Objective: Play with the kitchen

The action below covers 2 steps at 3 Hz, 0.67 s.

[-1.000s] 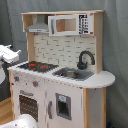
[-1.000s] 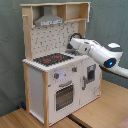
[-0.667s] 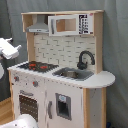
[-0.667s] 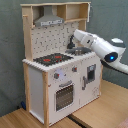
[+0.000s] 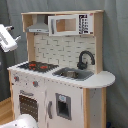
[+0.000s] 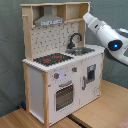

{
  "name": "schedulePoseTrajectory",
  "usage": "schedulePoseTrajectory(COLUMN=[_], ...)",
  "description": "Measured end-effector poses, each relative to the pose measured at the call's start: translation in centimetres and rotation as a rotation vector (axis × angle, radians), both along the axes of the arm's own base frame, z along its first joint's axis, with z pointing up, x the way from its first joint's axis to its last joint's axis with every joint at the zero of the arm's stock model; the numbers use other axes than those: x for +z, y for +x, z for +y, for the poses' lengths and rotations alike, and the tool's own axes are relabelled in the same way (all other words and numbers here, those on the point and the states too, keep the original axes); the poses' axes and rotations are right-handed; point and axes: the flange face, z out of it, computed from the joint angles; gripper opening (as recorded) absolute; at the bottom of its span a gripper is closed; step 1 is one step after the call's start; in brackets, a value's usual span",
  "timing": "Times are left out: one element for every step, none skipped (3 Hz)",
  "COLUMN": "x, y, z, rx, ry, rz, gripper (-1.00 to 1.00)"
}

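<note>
The kitchen stands upright on a wooden floor before a grey curtain; its stovetop occupies one end of the counter, the sink and black faucet the other. The arm is raised beside the upper shelf, apart from the counter. The gripper is open and holds nothing. Risk: a descent toward the sink may strike the shelf edge or faucet, or push the light toy off square.

The kitchen looks like light matt wood with smooth white painted panels. Its faucet is glossy black, and the arm is glossy white plastic.
</note>
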Motion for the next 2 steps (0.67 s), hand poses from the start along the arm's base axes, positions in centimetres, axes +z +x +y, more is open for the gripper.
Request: schedulePoseTrajectory(x=[1.8, 3.0], y=[-0.5, -0.8], z=[-2.0, -4.1], rx=[-0.054, -0.11], ry=[0.116, 0.229], rz=[-0.052, -0.104], gripper=[1.0, 1.0])
